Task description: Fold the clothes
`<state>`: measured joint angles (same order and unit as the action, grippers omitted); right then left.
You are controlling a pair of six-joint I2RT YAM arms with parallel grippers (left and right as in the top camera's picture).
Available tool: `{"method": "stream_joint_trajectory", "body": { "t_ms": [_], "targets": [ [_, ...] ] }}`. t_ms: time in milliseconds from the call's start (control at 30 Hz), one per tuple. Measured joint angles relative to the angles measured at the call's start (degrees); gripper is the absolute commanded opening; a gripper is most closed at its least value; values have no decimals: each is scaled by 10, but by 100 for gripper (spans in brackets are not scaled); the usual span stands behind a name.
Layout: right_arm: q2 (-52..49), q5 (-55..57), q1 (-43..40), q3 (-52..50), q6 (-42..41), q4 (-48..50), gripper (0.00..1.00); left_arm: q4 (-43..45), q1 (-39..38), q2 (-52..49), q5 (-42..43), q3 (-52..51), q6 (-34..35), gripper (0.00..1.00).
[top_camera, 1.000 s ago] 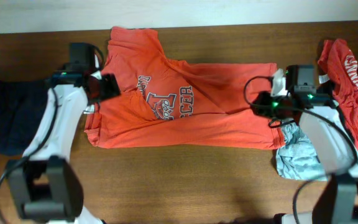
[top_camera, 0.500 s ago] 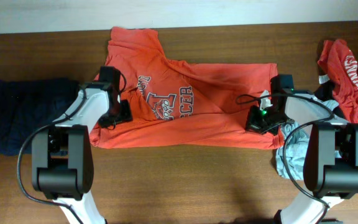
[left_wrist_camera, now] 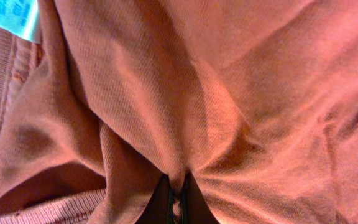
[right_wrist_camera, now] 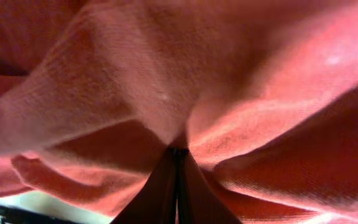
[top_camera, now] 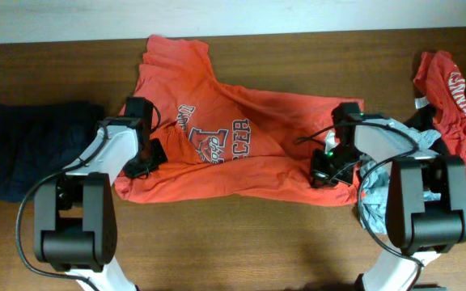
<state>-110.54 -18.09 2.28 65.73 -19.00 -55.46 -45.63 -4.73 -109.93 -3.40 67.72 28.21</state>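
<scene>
Left gripper [left_wrist_camera: 178, 188] and right gripper [right_wrist_camera: 178, 152] each clamp opposite ends of the orange shirt [top_camera: 273, 129].

Matt, fine-ribbed orange knit cloth shirt [top_camera: 257, 174], creased, on a smooth brown wood table [top_camera: 257, 242]

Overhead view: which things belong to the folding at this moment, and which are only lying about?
In the job:
orange shirt
left pincer, shut on it
right pincer, shut on it

Lying about for now:
dark garment, far left
red shirt, far right
pale garment, under the right arm
</scene>
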Motion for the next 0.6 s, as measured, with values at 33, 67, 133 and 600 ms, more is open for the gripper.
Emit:
{"method": "stream_joint_trajectory", "body": {
  "t_ms": [33,67,133,600],
  "targets": [
    [-1,1,4,0,-2,-4,4,-10,1,1,2,-2,8,1],
    [-1,2,9,0,-3,-11,4,-23,3,2,4,-4,15,0],
    [-4,4,21,-3,-5,-33,4,-66,16,4,18,-9,29,1],
    [4,82,26,-12,-65,-55,5,-107,128,5,94,-23,0,0]
  ]
}}
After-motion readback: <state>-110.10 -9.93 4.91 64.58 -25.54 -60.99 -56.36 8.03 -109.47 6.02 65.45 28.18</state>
